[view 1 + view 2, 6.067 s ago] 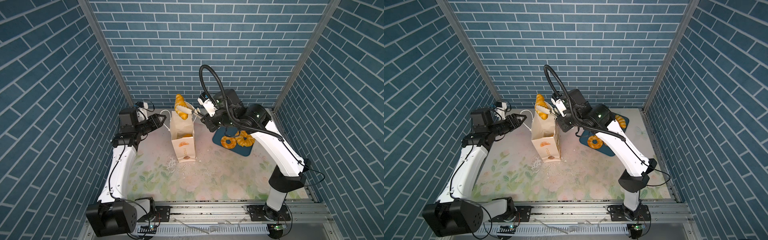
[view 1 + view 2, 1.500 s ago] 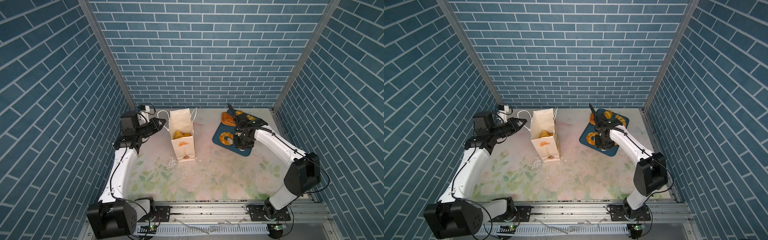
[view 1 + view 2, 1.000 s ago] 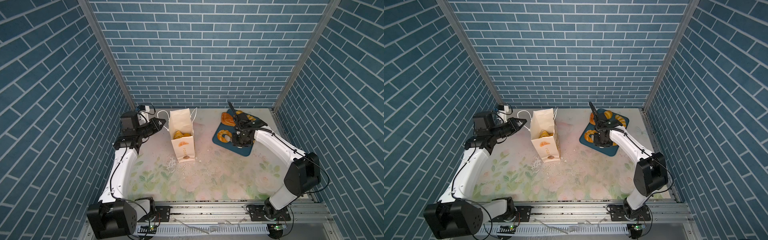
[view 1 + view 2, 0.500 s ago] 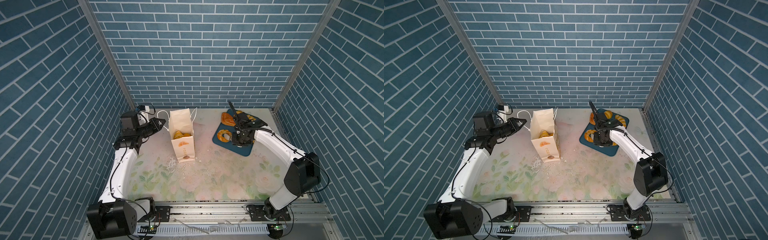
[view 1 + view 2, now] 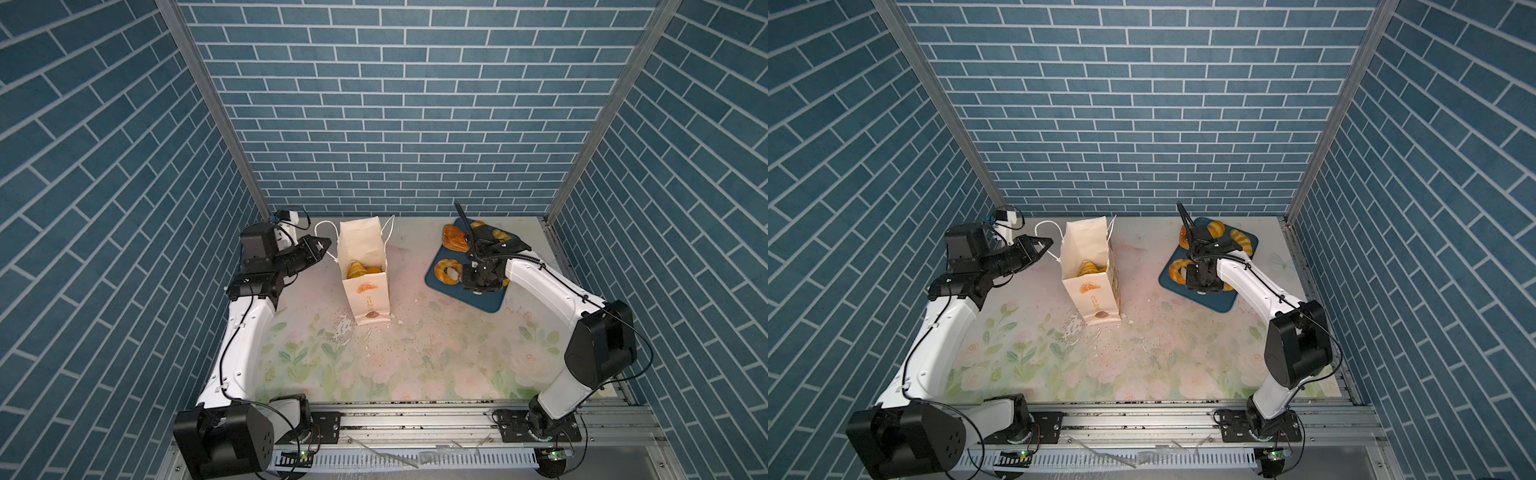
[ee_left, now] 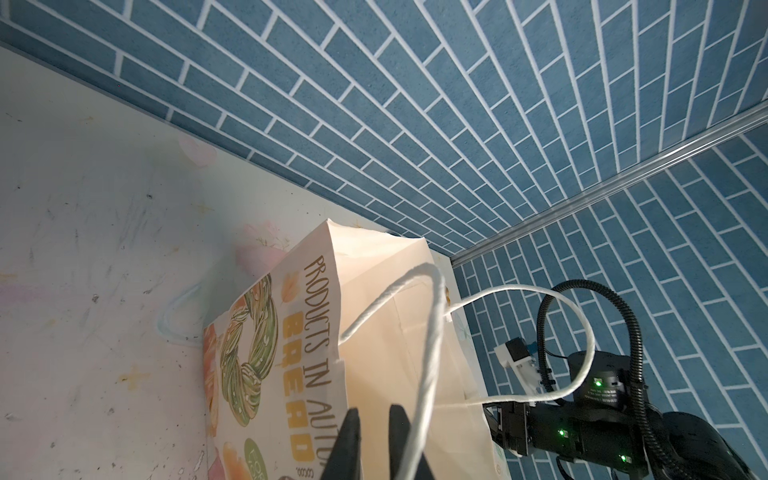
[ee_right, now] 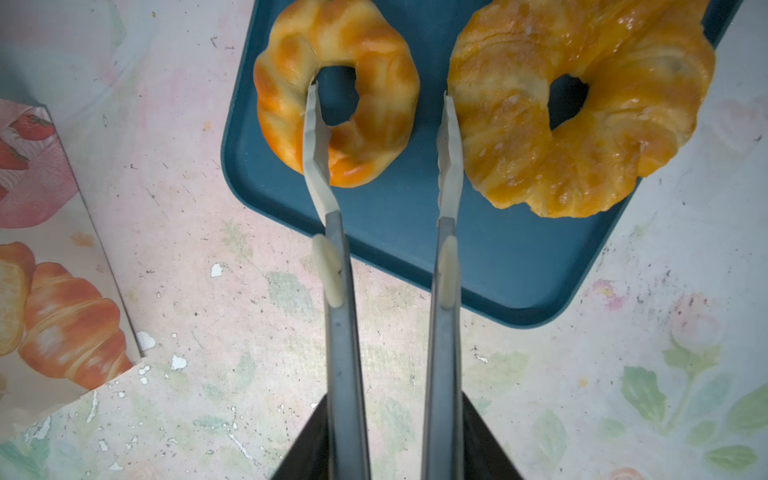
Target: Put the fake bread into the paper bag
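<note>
Right wrist view: right end effector [image 7: 392, 436] grips tongs [image 7: 340, 332] now straddling a doughnut [image 7: 374, 104]; left end effector [image 6: 375, 411] has narrowed.

Blue brick-pattern walls [image 5: 395, 104] around a worn, floral-printed tabletop [image 5: 415, 365], metal corner posts [image 5: 214, 104].

Both top views look steeply down from high in front over the whole surface [image 5: 374, 365]. Left wrist view faces the bag [image 6: 386, 353] sideways, close; right wrist view looks straight down the tongs [image 7: 347, 353] onto the tray [image 7: 395, 257].
</note>
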Available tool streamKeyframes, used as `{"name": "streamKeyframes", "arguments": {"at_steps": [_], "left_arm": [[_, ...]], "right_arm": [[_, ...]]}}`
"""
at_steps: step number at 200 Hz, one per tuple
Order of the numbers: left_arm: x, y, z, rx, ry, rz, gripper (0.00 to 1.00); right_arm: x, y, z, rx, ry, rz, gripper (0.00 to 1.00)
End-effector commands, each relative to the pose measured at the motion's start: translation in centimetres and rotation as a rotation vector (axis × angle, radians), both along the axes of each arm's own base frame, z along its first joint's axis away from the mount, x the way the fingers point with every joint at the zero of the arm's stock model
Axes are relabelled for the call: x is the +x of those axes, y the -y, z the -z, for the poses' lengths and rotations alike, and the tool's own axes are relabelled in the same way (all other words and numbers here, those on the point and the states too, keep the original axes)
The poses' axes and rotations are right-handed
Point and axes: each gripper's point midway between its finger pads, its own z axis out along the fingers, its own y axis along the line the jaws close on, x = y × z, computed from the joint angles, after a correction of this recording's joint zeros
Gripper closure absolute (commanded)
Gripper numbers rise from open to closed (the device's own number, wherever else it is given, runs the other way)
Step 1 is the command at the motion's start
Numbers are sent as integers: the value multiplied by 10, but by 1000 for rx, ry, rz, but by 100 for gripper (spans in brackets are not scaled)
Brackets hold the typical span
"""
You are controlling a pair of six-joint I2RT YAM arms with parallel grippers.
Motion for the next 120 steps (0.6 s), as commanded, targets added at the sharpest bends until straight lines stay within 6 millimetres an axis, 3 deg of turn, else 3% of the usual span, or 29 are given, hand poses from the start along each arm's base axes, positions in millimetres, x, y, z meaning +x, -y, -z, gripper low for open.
{"name": "streamKeyframes", "arguments": {"at_steps": [1,44,90,120], "left_arm": [[-5,-1,2,0,-2,-7,84],[-7,-1,3,2,-1,-8,84],[-6,-1,2,3,0,-8,84],[-4,-1,2,0,-1,-6,84]], "right_arm": [[15,-3,-1,12,29,48,57],[17,-4,6,9,19,58,59],[21,2,-19,13,99,80,59],[23,3,-19,3,103,88,59]]}}
